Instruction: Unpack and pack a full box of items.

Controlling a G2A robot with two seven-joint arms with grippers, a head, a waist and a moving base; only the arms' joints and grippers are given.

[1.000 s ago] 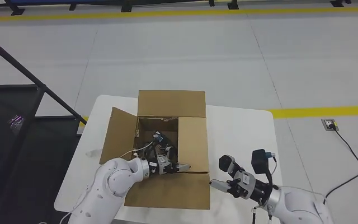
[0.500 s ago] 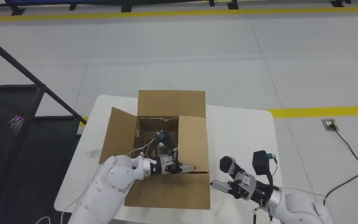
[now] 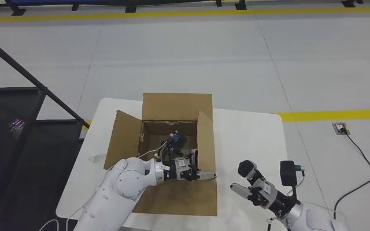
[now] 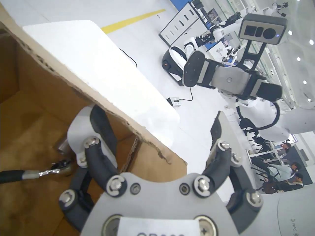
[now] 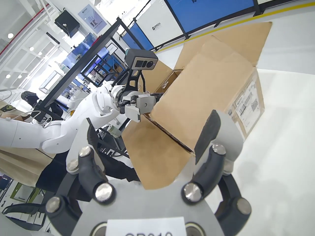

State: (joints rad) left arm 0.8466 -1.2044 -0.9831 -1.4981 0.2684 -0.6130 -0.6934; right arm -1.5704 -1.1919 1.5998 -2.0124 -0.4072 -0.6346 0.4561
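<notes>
Cardboard box (image 3: 176,107) sits open in the middle of the white table (image 3: 248,130). Its far, left and near flaps are folded outward, while the right flap (image 3: 206,141) stands nearly upright along the box's right side. The left gripper (image 3: 199,168) is at the near end of that right flap, close to the box's near right corner. Its fingers are spread wide and clamp nothing. In the left wrist view the flap's torn, corrugated upper edge runs across between them, with one finger (image 4: 98,128) on the inner side of the cardboard, down in the box, and the other on the outer side above the table. Whether either pad touches the cardboard cannot be told. On the brown floor of the box, just beside the inner finger, lies a ratchet wrench (image 4: 55,171) with a metal head and a black handle; a second small metal piece next to it is too hidden to name. The right gripper (image 3: 241,178) hovers over the bare table to the right of the box's near right corner, apart from the cardboard, with its fingers also held wide and nothing between them. It faces the outer right wall of the box, where a white printed label (image 5: 246,104) is stuck near the far end.
</notes>
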